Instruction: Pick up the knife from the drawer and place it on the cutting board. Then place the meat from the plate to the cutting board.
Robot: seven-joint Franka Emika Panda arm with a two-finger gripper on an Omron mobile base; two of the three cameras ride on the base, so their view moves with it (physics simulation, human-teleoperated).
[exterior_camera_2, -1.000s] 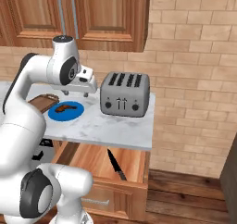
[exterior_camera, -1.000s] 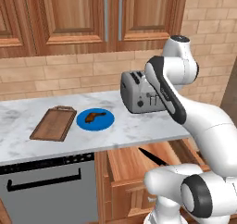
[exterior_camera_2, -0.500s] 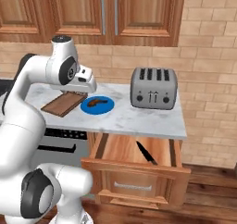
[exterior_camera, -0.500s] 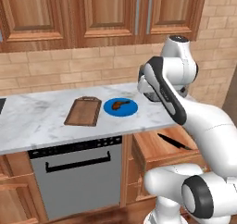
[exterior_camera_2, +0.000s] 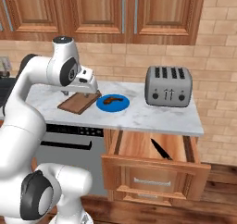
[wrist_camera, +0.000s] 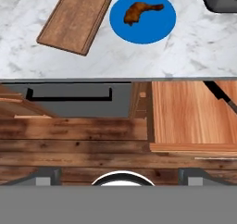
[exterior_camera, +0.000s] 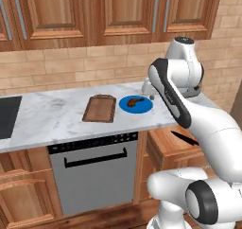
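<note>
The claw [exterior_camera_2: 89, 90] hangs over the floor in front of the counter [exterior_camera_2: 139, 116] with its jaws wide apart and nothing between them. In the right base view it appears just above the board [exterior_camera_2: 78, 102], with the plate [exterior_camera_2: 112, 103] beside it to the right and the meat [exterior_camera_2: 111, 99] lying on that plate. Farther right stands a grey toaster [exterior_camera_2: 168, 86]. Below and to the right of the claw the drawer [exterior_camera_2: 152, 156] is pulled out, and the knife [exterior_camera_2: 160, 149] lies on its light wood floor, slanted, well apart from the claw.

In the hand view the board [wrist_camera: 76, 18] and plate [wrist_camera: 142, 17] lie ahead on the marble, the meat [wrist_camera: 138, 12] on the blue, and the knife [wrist_camera: 221, 97] shows at the right edge of the open drawer [wrist_camera: 190, 119].

Nothing stands between claw and drawer. Under the counter sits a dishwasher [exterior_camera: 93, 171]; above are brick wall and reddish cabinets [exterior_camera: 108, 13].

Compared with a second ago, the base has driven left: board and plate have shifted towards the middle of both base views, and the dishwasher front shows in full.
</note>
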